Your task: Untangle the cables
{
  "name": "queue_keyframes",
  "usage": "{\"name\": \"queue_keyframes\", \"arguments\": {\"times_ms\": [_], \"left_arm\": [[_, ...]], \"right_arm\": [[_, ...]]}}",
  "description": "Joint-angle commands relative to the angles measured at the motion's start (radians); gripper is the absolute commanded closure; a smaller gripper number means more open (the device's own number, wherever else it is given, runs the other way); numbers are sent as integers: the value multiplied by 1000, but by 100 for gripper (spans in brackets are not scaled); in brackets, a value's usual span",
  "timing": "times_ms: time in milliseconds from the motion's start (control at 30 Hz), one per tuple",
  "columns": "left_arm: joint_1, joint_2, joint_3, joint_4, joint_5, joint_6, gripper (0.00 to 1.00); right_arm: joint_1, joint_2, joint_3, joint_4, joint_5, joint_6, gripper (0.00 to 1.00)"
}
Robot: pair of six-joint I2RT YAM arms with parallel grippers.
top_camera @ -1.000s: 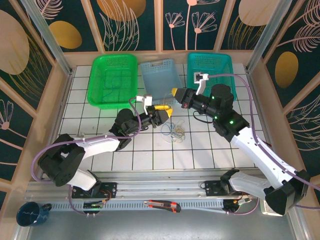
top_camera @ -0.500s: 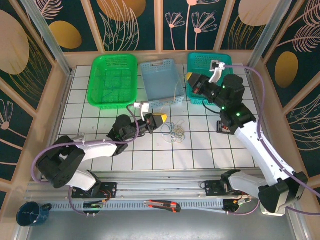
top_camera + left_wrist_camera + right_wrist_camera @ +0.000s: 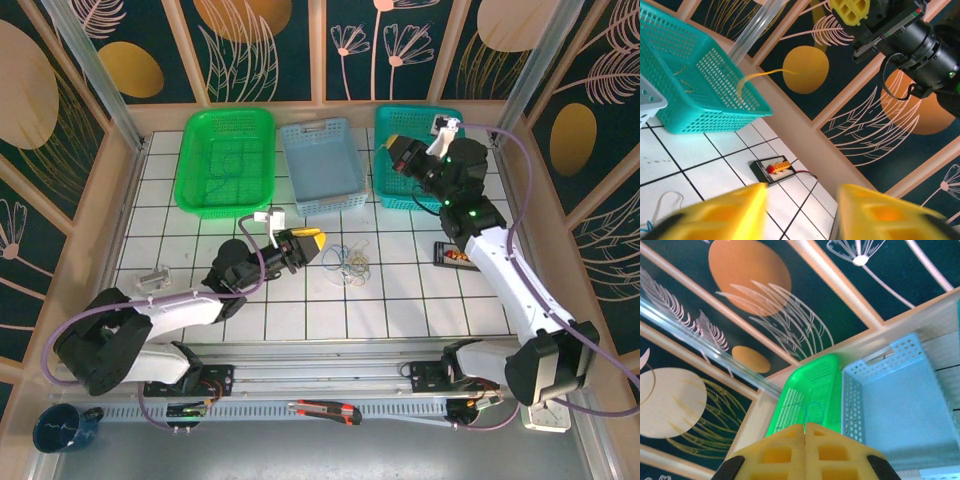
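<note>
**Colours and patterns, worktable stock**

- Left gripper (image 3: 800,215): yellow fingers.
- Right gripper (image 3: 805,442): yellow pads moulded in a square waffle grid, with black housing behind them.
- Teal basket (image 3: 705,105), under the right gripper: perforated walls.
- Light blue basket (image 3: 325,205), next to it on the left gripper's side: same perforation.
- Green basket (image 3: 215,208), beyond that: bright green.
- Cables (image 3: 350,262), just ahead of the left gripper: whitish, yellowish-tan and bluish-green strands.
- Table (image 3: 400,300): white tiles with dark grid lines.
- Wall panels (image 3: 90,60): navy, with orange discs and cream line-drawn leaves.
</note>
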Motion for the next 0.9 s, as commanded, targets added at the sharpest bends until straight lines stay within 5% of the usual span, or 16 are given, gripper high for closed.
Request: {"name": "queue_keyframes", "arguments": {"times_ms": [0,200,667,700,800,867], "left_arm": [[4,-49,-14,-30,-37,12,35],[3,-136,-39,-125,-141,30,1],[3,-180,5,-283,-333,90,1],[4,-163,21,-288,-332,96,1],[5,-106,80,-289,-315,111,1],[5,-66,117,-284,-303,117,1]], "right_arm": [[-41,41,52,37,20,-17,100],[-137,166,133,11,58,-67,100],[-288,610,416,6,133,-116,100],[-292,645,451,-5,134,-128,94],[-298,722,541,-53,153,-169,53],[-299,742,575,-81,161,-183,45]]}}
